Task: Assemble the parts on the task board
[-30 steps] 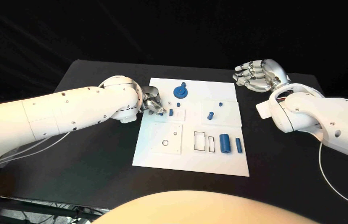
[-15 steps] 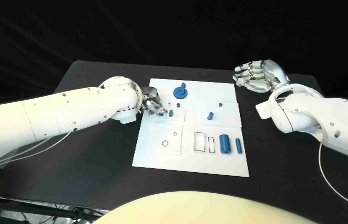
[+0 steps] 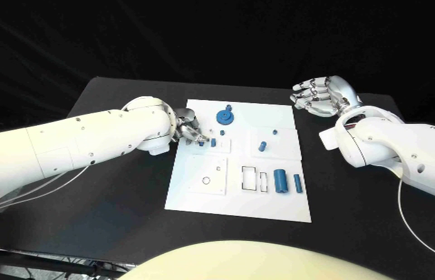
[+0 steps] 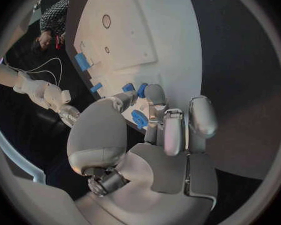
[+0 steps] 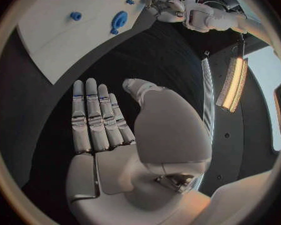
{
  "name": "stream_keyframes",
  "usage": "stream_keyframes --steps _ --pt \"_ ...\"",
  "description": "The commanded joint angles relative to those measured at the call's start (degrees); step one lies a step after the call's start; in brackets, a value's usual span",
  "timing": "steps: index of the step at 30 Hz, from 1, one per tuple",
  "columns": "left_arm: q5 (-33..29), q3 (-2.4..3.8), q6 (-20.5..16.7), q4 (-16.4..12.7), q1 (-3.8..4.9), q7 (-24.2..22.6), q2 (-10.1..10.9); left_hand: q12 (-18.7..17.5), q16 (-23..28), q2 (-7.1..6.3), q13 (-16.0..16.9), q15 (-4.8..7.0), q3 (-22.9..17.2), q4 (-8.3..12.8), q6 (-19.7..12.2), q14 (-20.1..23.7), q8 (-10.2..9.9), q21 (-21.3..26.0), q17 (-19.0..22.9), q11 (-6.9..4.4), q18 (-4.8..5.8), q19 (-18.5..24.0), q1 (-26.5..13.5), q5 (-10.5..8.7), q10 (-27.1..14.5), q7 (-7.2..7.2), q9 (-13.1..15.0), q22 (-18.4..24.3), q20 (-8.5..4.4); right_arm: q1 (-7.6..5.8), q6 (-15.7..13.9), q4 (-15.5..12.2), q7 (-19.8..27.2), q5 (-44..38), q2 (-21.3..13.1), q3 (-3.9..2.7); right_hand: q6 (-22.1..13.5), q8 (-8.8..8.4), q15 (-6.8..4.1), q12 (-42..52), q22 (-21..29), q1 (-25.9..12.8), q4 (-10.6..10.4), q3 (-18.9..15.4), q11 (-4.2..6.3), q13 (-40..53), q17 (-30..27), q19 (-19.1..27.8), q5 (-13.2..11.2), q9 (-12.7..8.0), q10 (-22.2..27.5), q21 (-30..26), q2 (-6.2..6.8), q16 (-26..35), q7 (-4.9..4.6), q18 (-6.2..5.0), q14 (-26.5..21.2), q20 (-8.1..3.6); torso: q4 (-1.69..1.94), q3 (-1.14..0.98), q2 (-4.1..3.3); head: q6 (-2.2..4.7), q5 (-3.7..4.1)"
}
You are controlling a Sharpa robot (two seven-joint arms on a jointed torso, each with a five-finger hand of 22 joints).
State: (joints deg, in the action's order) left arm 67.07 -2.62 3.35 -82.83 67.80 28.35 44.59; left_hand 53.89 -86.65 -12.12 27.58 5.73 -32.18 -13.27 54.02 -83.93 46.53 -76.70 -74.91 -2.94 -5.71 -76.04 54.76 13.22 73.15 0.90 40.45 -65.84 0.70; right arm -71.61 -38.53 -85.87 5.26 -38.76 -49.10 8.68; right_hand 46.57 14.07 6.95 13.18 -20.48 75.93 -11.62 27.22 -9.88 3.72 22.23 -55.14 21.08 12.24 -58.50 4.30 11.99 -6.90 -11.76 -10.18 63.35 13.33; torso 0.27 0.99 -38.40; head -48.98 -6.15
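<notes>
The white task board [image 3: 237, 195] lies in the middle of the black table. My left hand [image 3: 190, 129] is at the board's left edge, its thumb and a finger pinching a small blue part [image 4: 139, 119] just over the board. Beside it a short blue peg [image 3: 213, 142] stands in the board. A round blue gear-like part [image 3: 224, 115] sits near the far edge, also seen as the gear [image 5: 120, 20]. Two blue cylinders [image 3: 281, 179] lie at the near right. My right hand [image 3: 322, 94] is open over the table beyond the board's far right corner.
Two more small blue parts [image 3: 264, 145] sit right of the board's centre. Outlined slots [image 3: 254, 177] and a raised plate with a round hole [image 3: 207, 173] are on the near half. Bare black table [image 3: 109, 192] runs on both sides of the board.
</notes>
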Motion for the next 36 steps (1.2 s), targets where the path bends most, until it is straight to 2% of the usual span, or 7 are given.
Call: stream_keyframes --steps 1,10,19,22,24,28,36 --pt "-1.5 0.32 -2.4 -0.1 -0.02 0.1 0.0 -0.6 0.5 -0.47 -1.0 0.02 1.2 -0.8 -0.8 -3.9 0.2 0.6 -6.6 0.14 0.24 0.8 0.6 0.02 -1.0 0.09 0.2 0.7 0.00 0.03 0.5 0.0 0.8 -0.3 0.0 -0.01 -0.2 -0.27 0.11 0.0 0.1 -0.6 0.4 0.1 -0.19 0.0 -0.1 -0.5 0.3 -0.1 0.1 -0.2 -0.13 0.3 -2.29 -0.26 0.4 0.07 -0.01 0.04 -0.03 0.04 0.04" --pt "-5.3 1.33 -6.9 -0.4 0.00 -1.6 0.3 -0.8 1.5 -0.67 -1.6 -0.55 5.2 -3.4 -3.3 -3.4 0.4 2.4 -4.7 0.90 -0.25 2.2 1.8 0.17 -3.3 0.94 0.3 3.2 0.48 0.03 0.6 0.0 0.8 -0.3 0.1 -0.01 -0.2 -0.30 0.12 0.0 0.2 -0.7 0.4 0.1 -0.21 0.0 -0.1 -0.5 0.3 -0.1 0.2 -0.2 -0.13 0.4 -2.31 -0.25 0.4 0.08 0.06 -0.04 0.02 0.17 0.11" --pt "-11.0 2.06 -13.8 -0.4 0.01 -8.2 0.8 -3.2 5.1 0.36 -3.3 -3.82 11.1 -3.4 -11.7 -0.4 -4.2 9.4 2.1 4.72 -2.15 8.7 4.1 0.51 -11.0 5.11 -3.1 12.9 3.44 0.03 0.5 0.0 0.7 -0.3 0.0 -0.01 -0.2 -0.30 0.12 0.0 0.2 -0.7 0.4 0.1 -0.21 0.0 -0.1 -0.5 0.3 -0.1 0.2 -0.2 -0.13 0.4 -2.31 -0.25 0.4 0.08 0.05 -0.08 0.00 0.51 0.20" --pt "-10.5 2.09 -14.7 -0.4 0.01 -12.1 0.6 -4.4 9.8 -0.04 -4.3 -5.93 11.4 -3.3 -15.5 4.9 -5.6 17.8 10.4 6.82 -4.28 17.2 11.8 0.71 -16.8 7.29 -5.2 23.6 5.01 0.03 0.5 0.0 0.7 -0.3 0.0 -0.01 -0.2 -0.30 0.12 0.0 0.2 -0.7 0.4 0.1 -0.21 0.0 -0.1 -0.5 0.3 -0.1 0.2 -0.2 -0.13 0.4 -2.31 -0.25 0.4 0.08 0.12 -0.06 -0.03 0.76 0.43" --pt "-8.4 2.03 -16.0 -0.5 0.01 -15.9 0.3 -5.4 13.5 -0.26 -5.2 -6.97 10.2 -2.3 -16.7 9.8 -6.6 20.6 17.4 8.06 -4.62 20.0 17.8 0.74 -20.9 8.56 -7.0 26.3 5.96 0.03 0.5 0.1 0.7 -0.3 0.0 -0.01 -0.2 -0.30 0.12 0.0 0.2 -0.7 0.4 0.1 -0.21 0.0 -0.1 -0.5 0.3 -0.1 0.2 -0.2 -0.13 0.4 -2.31 -0.25 0.4 0.08 0.11 -0.01 -0.01 0.99 0.57" --pt "-2.1 1.63 -18.9 -0.3 -0.01 -23.5 -0.6 -7.3 16.2 -1.25 -7.4 -7.82 6.1 0.2 -17.9 15.2 -8.6 22.1 23.6 8.86 -4.71 21.8 26.3 0.53 -26.2 9.04 -10.3 26.9 6.89 0.02 0.6 0.1 0.7 -0.3 0.0 -0.01 -0.3 -0.30 0.13 0.0 0.2 -0.7 0.4 0.1 -0.21 0.0 -0.1 -0.5 0.3 -0.1 0.2 -0.2 -0.13 0.4 -2.31 -0.25 0.4 0.08 0.06 0.01 -0.04 1.32 0.54" --pt "10.7 0.20 -17.4 1.5 -0.02 -28.7 -3.1 -10.9 17.8 -3.72 -11.3 -8.69 3.5 1.6 -18.4 21.1 -10.8 22.4 30.1 9.80 -4.71 24.1 28.7 0.12 -30.1 9.49 -14.6 26.4 7.72 0.02 0.7 0.1 0.7 -0.3 0.1 -0.01 -0.3 -0.30 0.13 0.0 0.2 -0.7 0.4 0.1 -0.21 0.0 -0.1 -0.5 0.3 -0.1 0.2 -0.2 -0.13 0.4 -2.31 -0.25 0.4 0.08 0.02 -0.03 0.01 1.68 0.58"
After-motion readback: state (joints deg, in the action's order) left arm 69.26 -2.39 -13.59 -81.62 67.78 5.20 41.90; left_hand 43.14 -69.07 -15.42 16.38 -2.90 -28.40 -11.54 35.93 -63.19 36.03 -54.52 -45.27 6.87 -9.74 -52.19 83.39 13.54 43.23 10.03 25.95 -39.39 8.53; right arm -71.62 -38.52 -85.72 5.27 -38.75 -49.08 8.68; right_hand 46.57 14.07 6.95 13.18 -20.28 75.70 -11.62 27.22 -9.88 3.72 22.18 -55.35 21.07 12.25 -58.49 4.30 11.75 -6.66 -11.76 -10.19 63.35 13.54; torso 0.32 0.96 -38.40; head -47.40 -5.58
